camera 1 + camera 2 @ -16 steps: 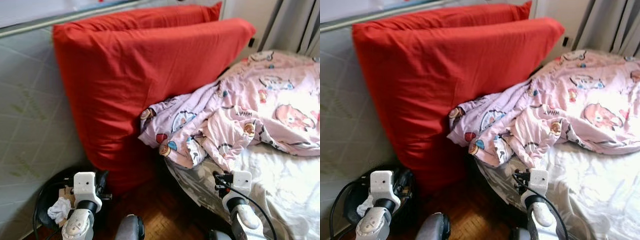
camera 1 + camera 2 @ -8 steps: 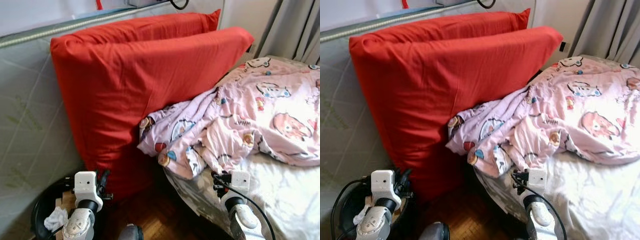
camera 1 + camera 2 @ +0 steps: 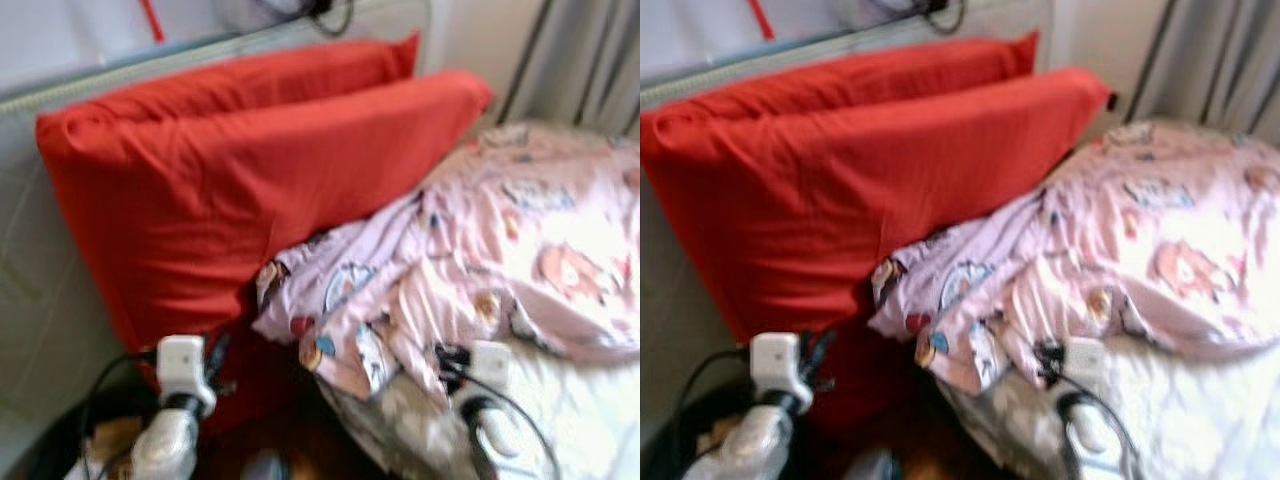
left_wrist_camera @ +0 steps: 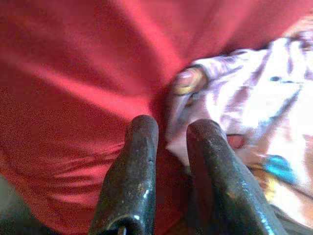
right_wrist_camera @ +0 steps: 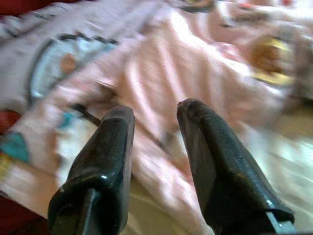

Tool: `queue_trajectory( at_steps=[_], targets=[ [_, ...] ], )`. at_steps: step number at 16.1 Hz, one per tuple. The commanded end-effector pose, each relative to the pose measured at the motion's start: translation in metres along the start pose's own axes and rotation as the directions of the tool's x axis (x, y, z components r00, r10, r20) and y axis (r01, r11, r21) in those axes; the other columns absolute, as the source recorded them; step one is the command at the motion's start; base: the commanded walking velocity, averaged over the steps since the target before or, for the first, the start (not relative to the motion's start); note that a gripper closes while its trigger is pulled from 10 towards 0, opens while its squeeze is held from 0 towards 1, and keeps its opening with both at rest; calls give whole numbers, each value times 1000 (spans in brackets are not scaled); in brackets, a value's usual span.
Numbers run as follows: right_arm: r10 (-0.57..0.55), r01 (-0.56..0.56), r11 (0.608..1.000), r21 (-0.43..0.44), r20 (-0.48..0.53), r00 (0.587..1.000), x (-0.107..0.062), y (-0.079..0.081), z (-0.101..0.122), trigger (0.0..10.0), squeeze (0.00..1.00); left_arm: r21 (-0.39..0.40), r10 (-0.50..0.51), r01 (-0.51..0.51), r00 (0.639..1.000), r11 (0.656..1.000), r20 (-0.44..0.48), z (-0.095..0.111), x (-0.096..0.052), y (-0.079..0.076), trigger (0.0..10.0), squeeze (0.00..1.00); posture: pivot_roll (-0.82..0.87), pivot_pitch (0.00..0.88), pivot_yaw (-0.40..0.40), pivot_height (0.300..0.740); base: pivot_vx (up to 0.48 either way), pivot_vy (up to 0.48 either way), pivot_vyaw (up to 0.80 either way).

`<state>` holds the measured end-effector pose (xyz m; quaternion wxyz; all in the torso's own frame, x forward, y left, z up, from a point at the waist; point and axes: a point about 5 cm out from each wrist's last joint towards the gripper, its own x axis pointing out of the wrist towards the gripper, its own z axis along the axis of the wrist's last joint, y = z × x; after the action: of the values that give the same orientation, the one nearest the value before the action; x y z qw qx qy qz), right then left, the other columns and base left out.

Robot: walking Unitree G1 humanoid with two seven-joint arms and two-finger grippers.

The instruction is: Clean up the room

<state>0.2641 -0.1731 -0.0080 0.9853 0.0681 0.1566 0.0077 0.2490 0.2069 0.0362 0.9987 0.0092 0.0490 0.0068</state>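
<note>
Head views blurred, I judge I'm on approach, nothing grasped yet. My left gripper (image 4: 168, 132) is low by the big red fabric cushions (image 3: 230, 190), fingers a narrow gap apart, empty. My right gripper (image 5: 154, 117) hangs over the crumpled pink cartoon-print blanket (image 3: 470, 260), fingers apart, empty. The blanket spills off the white-sheeted bed (image 3: 580, 400) onto the cushions. Next, I think: steady up, pinch a blanket fold. Wrist views show print detail; head views show grey curtains (image 3: 590, 70) beyond.
</note>
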Motion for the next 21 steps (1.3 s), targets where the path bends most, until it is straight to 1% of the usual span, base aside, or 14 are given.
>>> queue_trajectory(
  at_steps=[1, 12, 13, 14, 15, 17, 20, 21],
  targets=[
    [12, -12, 1000, -5, 7, 1000, 1, 2, 2, 10000, 0, -12, 9, -9, 1000, 1000, 1, 0, 0, 2, 10000, 0, 61, 0, 26, 631, 386, 0, 0],
    [12, -12, 1000, -5, 7, 1000, 1, 2, 2, 10000, 0, -12, 9, -9, 1000, 1000, 1, 0, 0, 2, 10000, 0, 61, 0, 26, 631, 386, 0, 0],
    [7, -10, 999, -36, -70, 998, 5, 4, -4, 10000, 0, -7, -7, 7, 1000, 1000, 4, 3, 0, 0, 10000, 0, 89, 2, 39, 631, 0, 0, 0],
    [-14, 1, 997, -81, -166, 986, 10, 5, -10, 10000, 0, -1, -28, 28, 1000, 1000, 8, 7, 2, -4, 10000, 0, 95, 15, 40, 627, 0, 0, 0],
    [-26, 10, 996, -90, -183, 983, 11, 5, -9, 10000, 0, 0, -35, 35, 999, 999, 11, 9, 4, -6, 10000, 0, 99, 30, 40, 617, 0, 0, 0],
    [-36, 20, 995, -100, -164, 986, 11, 2, -8, 10000, 0, -2, -40, 40, 999, 999, 18, 11, 2, -9, 10000, 0, 102, 59, 40, 587, 0, 0, 0],
    [-44, 26, 995, -100, -176, 983, 11, -2, -8, 10000, 0, -11, -40, 40, 999, 999, 2, 7, -7, -11, 10000, 0, 107, 100, 36, 587, 0, 0, 0],
    [-61, 40, 993, -115, -185, 981, 12, -4, -7, 10000, 0, -12, -38, 38, 999, 999, -8, 6, -11, -12, 10000, 0, 110, 107, 33, 587, 0, 0, 0]
  ],
)
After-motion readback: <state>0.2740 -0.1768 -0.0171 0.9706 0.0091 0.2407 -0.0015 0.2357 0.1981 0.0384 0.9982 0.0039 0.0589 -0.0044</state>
